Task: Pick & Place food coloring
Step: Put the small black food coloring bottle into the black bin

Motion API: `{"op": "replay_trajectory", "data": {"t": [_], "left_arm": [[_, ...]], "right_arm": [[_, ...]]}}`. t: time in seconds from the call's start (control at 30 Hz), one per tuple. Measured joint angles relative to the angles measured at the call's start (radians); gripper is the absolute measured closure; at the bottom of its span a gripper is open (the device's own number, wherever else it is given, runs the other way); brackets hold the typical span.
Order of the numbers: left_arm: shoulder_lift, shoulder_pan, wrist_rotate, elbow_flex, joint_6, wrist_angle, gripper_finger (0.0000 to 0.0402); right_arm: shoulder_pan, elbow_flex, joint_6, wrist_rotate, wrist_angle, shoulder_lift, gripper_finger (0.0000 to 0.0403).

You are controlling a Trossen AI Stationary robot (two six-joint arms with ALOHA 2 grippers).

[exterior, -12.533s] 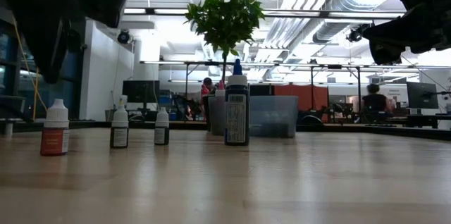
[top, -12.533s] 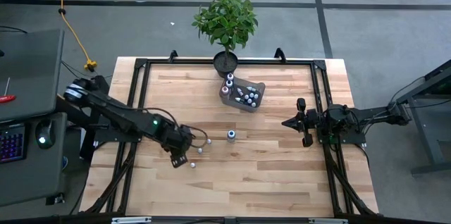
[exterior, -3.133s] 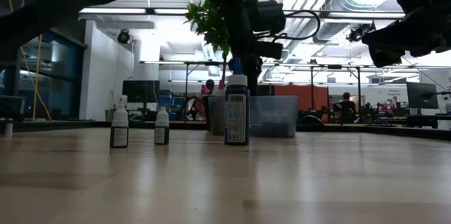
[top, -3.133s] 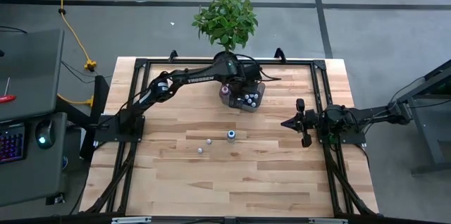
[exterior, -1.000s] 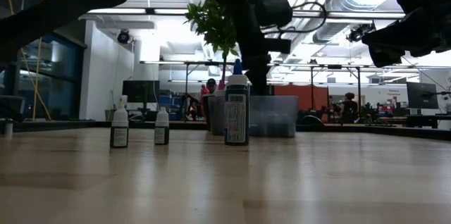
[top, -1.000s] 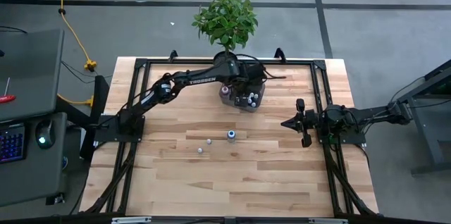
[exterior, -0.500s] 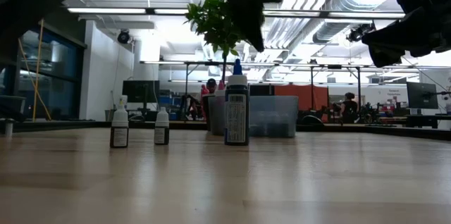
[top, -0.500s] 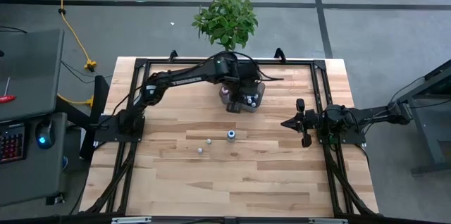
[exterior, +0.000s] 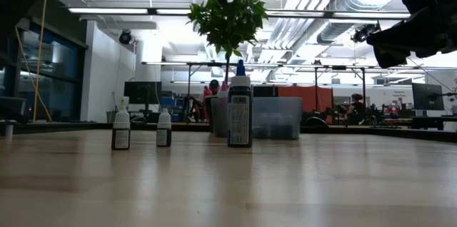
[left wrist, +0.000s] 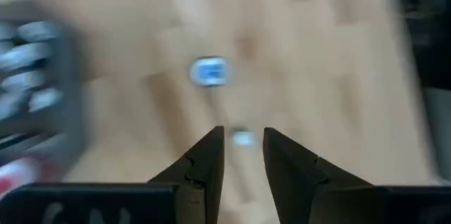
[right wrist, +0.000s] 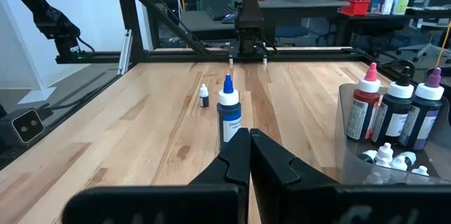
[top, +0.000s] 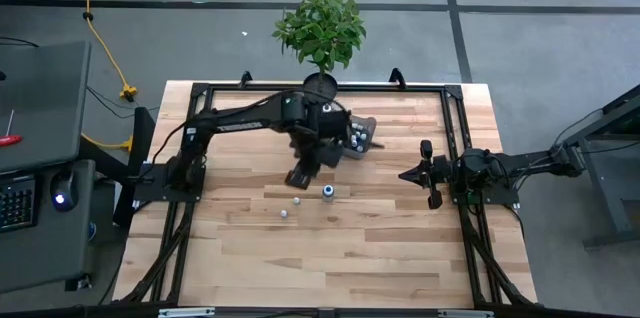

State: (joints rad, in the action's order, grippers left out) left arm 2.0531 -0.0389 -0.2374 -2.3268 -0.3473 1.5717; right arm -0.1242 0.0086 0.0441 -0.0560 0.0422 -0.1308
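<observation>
Three food coloring bottles stand on their bases mid-table: a taller blue-capped bottle and two tiny white-capped ones. Several more sit in the clear bin. My left gripper hangs open and empty in the air above the near white-capped bottle, with the blue cap just beyond. My right gripper waits shut at the table's right, pointing toward the bottles.
A potted plant stands at the far edge behind the bin. Black frame rails run along the table's sides and far edge. Bare wood spreads from the standing bottles toward the near edge.
My left gripper has risen out of the bin and swung toward the near edge and a little left, ending above the white-capped bottles at mid-table. The red white-capped bottle is gone from the table; the other bottles there and the bin have stayed where they were.
</observation>
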Motion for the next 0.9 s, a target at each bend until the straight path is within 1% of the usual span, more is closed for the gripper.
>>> {"op": "replay_trajectory", "data": {"t": [0.1, 0.13, 0.23, 0.3, 0.4, 0.5, 0.6, 0.73, 0.8, 0.9], "left_arm": [[-0.019, 0.037, -0.109, 0.018, -0.027, 0.000, 0.0305], [-0.030, 0.047, -0.114, 0.034, -0.027, -0.004, 0.0305], [-0.069, 0.073, -0.045, 0.112, -0.018, -0.001, 0.0305], [-0.114, 0.082, -0.005, 0.188, -0.014, -0.003, 0.0305], [-0.203, 0.097, 0.009, 0.332, -0.002, -0.017, 0.0305], [-0.303, 0.113, 0.010, 0.507, 0.035, -0.107, 0.0305], [-0.411, 0.130, 0.010, 0.690, 0.101, -0.251, 0.0305], [-0.530, 0.159, 0.035, 0.916, 0.261, -0.424, 0.0305], [-0.572, 0.175, 0.056, 1.008, 0.364, -0.472, 0.0305], [-0.616, 0.200, 0.091, 1.111, 0.507, -0.511, 0.0305]], "right_arm": [[0.000, 0.000, 0.000, 0.000, 0.000, 0.000, 0.0400], [0.000, 0.000, 0.000, 0.000, 0.000, 0.000, 0.0400], [0.000, 0.000, 0.000, 0.000, 0.000, 0.001, 0.0400], [0.000, 0.000, 0.000, 0.000, 0.000, 0.000, 0.0401], [0.000, 0.000, 0.000, 0.000, 0.000, 0.001, 0.0400], [0.000, 0.000, 0.000, 0.000, 0.000, 0.000, 0.0400], [0.000, 0.000, 0.000, 0.000, 0.000, 0.000, 0.0400], [0.000, 0.000, 0.000, 0.000, 0.000, 0.000, 0.0400], [0.000, 0.000, 0.000, 0.000, 0.000, 0.000, 0.0400], [0.000, 0.000, 0.000, 0.000, 0.000, 0.000, 0.0400]]}}
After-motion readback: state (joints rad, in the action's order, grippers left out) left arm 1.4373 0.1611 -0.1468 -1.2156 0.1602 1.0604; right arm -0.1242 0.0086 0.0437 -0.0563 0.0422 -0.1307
